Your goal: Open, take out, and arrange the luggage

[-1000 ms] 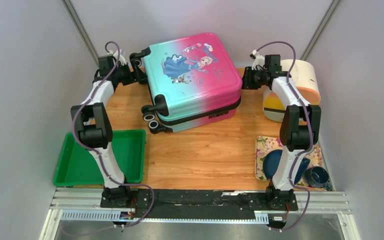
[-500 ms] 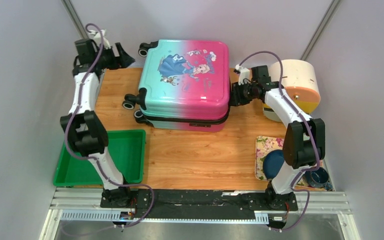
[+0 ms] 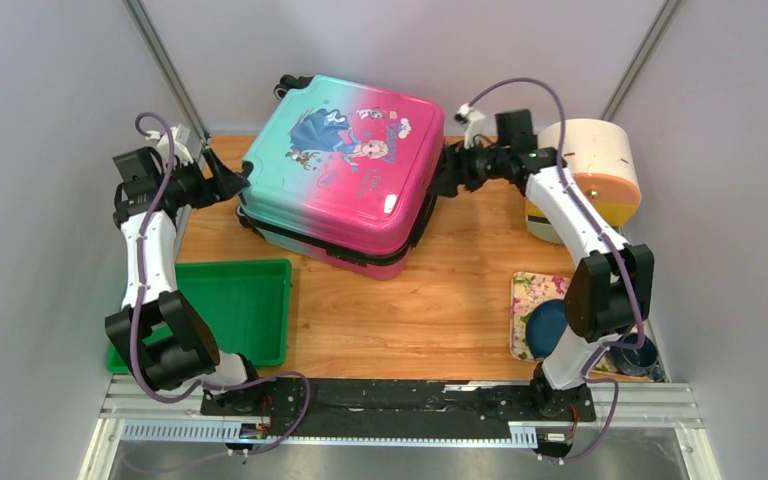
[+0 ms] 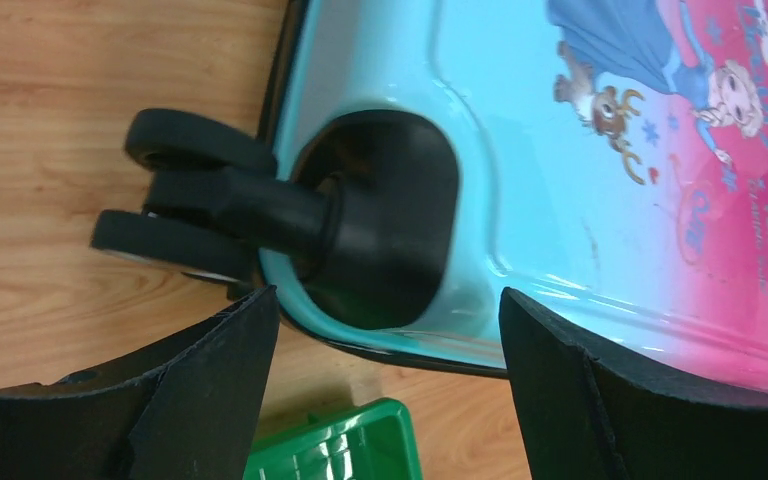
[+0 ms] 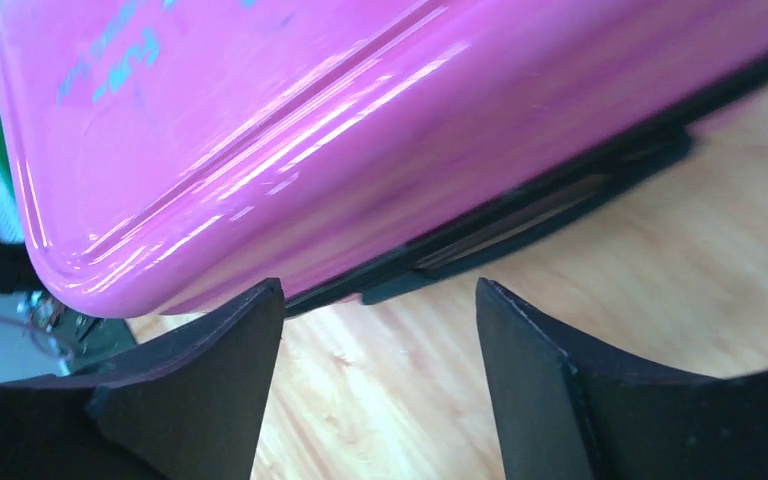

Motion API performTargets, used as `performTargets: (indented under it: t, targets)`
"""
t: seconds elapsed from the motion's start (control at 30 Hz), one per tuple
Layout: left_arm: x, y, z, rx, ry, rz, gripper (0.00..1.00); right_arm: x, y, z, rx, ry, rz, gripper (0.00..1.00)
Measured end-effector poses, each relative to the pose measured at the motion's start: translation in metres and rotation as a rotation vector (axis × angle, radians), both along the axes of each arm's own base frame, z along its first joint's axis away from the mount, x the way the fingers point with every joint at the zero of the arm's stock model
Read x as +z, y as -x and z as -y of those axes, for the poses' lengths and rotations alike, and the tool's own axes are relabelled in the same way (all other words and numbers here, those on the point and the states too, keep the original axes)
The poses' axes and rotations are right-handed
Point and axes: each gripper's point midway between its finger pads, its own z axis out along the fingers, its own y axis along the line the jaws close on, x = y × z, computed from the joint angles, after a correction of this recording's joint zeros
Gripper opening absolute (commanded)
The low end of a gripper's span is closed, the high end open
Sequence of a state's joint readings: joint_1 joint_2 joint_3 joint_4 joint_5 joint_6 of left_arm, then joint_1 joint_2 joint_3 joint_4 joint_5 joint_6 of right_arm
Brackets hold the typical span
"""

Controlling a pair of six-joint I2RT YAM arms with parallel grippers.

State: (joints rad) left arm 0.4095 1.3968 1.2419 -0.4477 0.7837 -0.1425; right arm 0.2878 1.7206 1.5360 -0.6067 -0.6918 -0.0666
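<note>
Pincer left (image 3: 222,183) and pincer right (image 3: 447,172) both agape, flanking pink-to-teal hard-shell princess suitcase (image 3: 340,160); sits swung clockwise on wooden surface (image 3: 430,300) versus a moment ago; remains unopened

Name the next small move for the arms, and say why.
Probably ease the right gripper back from the pink edge of the suitcase, to make room for the opening. The suitcase lies flat and closed on the table. Both grippers are open and hold nothing, the left gripper facing the caster at the teal corner, placed to brace it.
</note>
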Motion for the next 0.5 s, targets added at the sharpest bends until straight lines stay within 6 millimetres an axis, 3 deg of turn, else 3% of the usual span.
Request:
performTargets:
  t: [0.17,0.27,0.37,0.5]
  targets:
    - [-0.015,-0.002,-0.014,0.035,0.044,-0.046,0.87,0.034,-0.044,0.054,-0.148,-0.034,0.090,0.73]
    - [-0.015,-0.003,-0.015,0.050,0.068,-0.058,0.87,0.039,-0.060,0.065,-0.190,-0.033,0.110,0.72]
    - [-0.011,-0.003,-0.021,0.090,0.109,-0.047,0.86,0.028,-0.074,0.063,-0.206,-0.027,0.098,0.69]
    - [-0.019,0.014,-0.035,0.168,0.165,-0.053,0.84,-0.004,-0.093,0.064,-0.260,-0.001,0.048,0.65]
